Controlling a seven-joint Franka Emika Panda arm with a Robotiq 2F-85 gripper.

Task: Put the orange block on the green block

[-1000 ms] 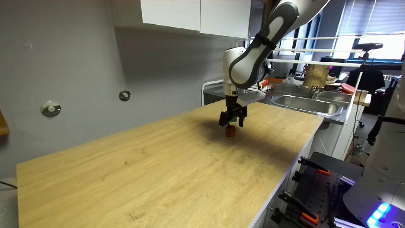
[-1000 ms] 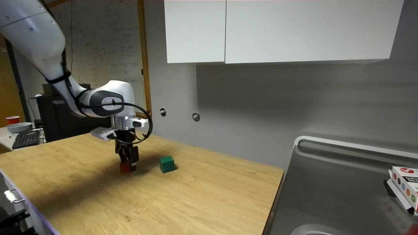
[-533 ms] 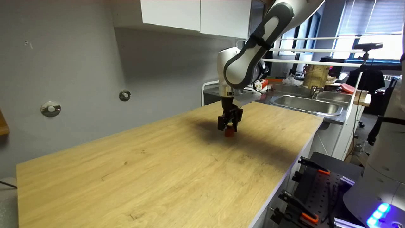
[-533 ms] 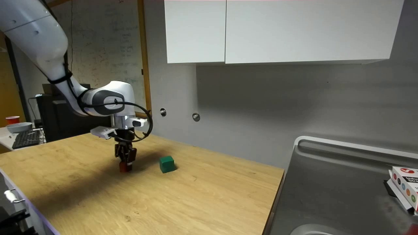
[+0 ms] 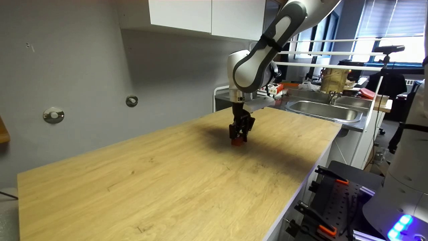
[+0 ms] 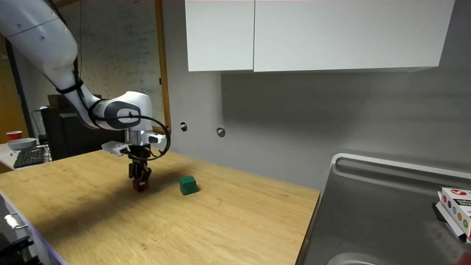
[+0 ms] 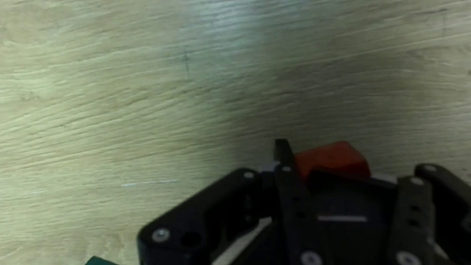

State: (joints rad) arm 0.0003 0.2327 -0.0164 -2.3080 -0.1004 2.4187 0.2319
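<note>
Since the orange block (image 7: 333, 157) sits just past the claw's fingertips, low at the table (image 6: 239, 224), uneven squeezing could push it away; the claw is not pinching it. The green block (image 6: 188, 185) stands apart, both in from the table's edges, leaving room to lift and cross.

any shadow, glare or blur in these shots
In both exterior views, a soft shadow spreads over the table around the gripper; in an exterior view, the lower window pane is washed out; in the wrist view, a pale sheen lies near the top edge, and the orange block looks dim and slightly blurred.
</note>
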